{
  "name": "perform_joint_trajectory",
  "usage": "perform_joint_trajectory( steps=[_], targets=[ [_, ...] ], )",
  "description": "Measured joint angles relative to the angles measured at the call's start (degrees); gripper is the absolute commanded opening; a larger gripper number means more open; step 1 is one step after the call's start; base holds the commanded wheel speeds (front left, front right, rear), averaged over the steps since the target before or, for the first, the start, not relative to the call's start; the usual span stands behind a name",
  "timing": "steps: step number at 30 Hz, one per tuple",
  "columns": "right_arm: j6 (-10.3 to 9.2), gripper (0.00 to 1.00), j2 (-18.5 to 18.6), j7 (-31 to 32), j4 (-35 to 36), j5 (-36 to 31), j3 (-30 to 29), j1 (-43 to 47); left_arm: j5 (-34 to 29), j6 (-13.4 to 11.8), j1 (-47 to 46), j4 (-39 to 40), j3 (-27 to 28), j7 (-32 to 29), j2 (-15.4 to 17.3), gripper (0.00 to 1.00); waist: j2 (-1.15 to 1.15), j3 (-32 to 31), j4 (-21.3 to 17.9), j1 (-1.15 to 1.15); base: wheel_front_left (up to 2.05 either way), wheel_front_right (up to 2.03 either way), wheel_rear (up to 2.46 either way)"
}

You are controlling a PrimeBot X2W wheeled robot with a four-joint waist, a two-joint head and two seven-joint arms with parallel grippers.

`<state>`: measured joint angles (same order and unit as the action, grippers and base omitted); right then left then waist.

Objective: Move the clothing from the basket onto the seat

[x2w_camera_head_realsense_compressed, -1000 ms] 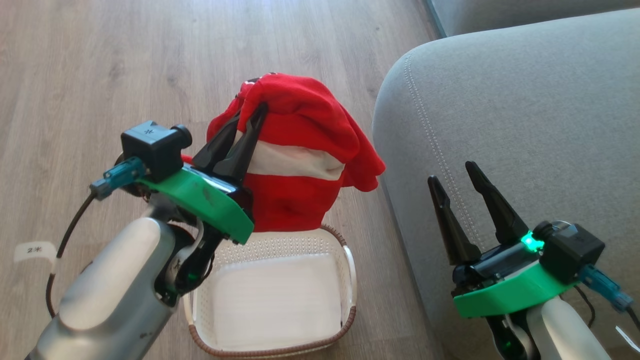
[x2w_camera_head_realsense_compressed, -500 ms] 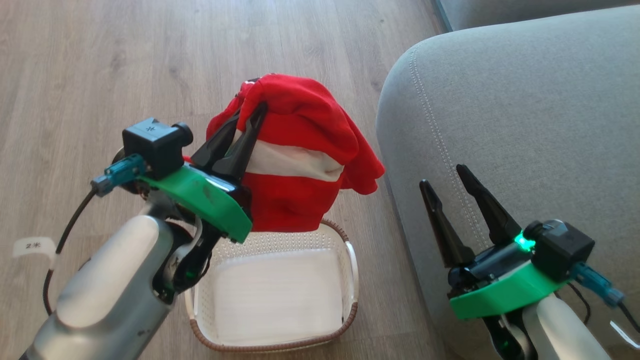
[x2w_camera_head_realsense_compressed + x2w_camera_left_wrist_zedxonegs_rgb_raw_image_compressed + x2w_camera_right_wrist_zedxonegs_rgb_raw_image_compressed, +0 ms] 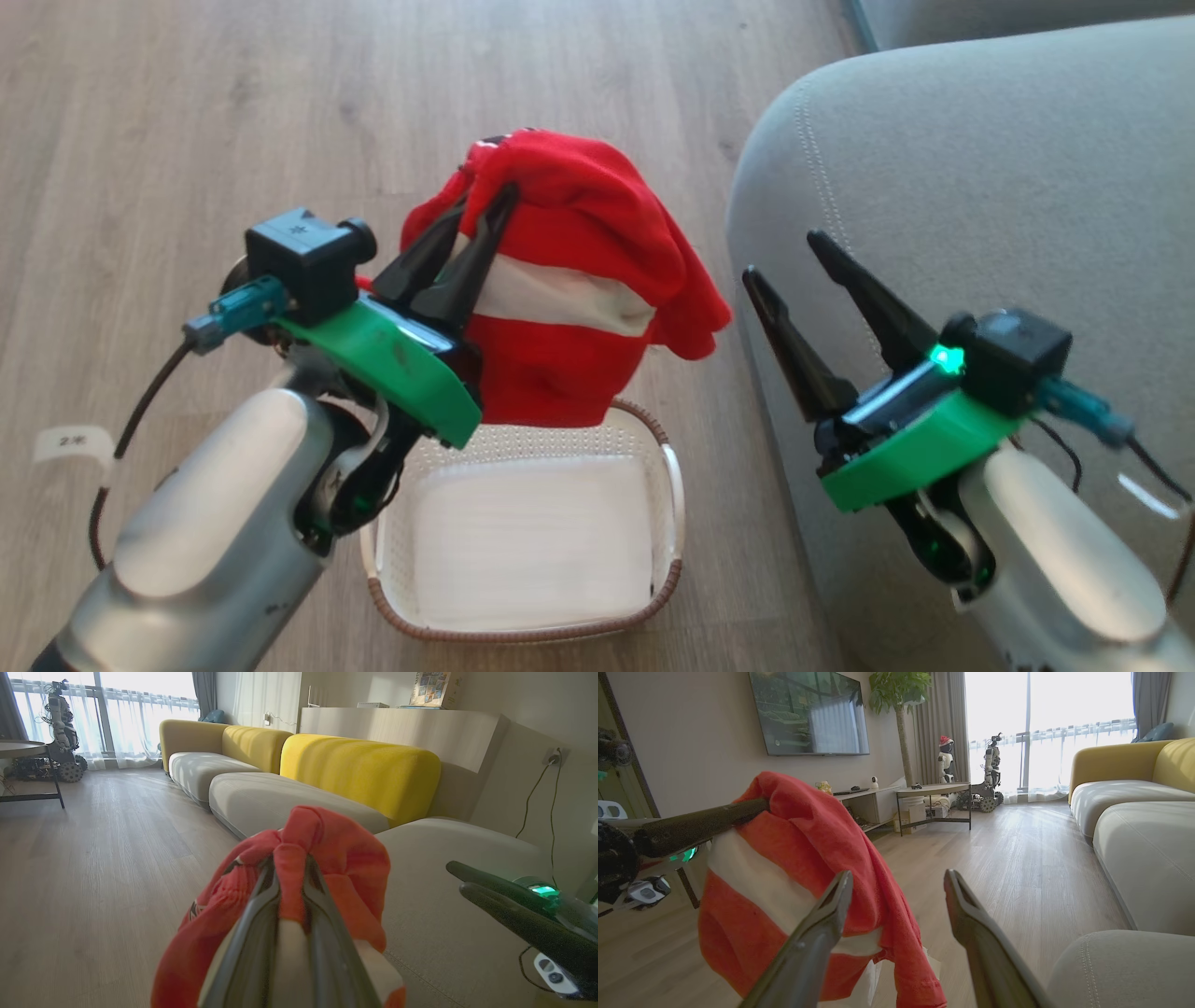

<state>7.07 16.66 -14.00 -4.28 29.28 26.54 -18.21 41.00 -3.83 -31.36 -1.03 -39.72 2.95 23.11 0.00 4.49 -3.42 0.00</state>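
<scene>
Two grippers: left gripper [image 3: 487,196] pinching clothing [image 3: 579,233] top, fabric hanging above basket [image 3: 532,637]; right gripper [image 3: 782,254] spread beside seat [image 3: 980,187].

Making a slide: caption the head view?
Left tool holds the red jersey above the empty basket; open right tool hovers by the sofa seat.

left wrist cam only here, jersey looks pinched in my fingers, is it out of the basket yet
Observer: Mostly. From the head view, the jersey hangs from the left gripper over the far end of the basket. Its hem overlaps the far rim, and I cannot tell if they touch.
Operator: is the right gripper free
Observer: Yes. The right gripper is open and holds nothing, in front of the seat at its edge.
</scene>
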Motion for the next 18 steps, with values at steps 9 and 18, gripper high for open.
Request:
perform_joint_trajectory(
  steps=[9,18],
  targets=[
    [0.0,1.0,3.77,1.41,-8.32,10.71,12.21,-8.84,-0.49,1.99,-0.43,-0.83,-3.08,-0.25,-1.77,0.0,0.0,-1.13,3.41,0.0,0.0,0.0,0.0],
    [0.0,1.0,5.68,2.59,-13.61,22.84,22.7,-17.2,-1.07,3.39,-1.27,-1.41,-6.14,-0.82,-3.25,0.0,0.0,-1.85,6.2,0.0,0.0,0.0,0.0]
  ],
)
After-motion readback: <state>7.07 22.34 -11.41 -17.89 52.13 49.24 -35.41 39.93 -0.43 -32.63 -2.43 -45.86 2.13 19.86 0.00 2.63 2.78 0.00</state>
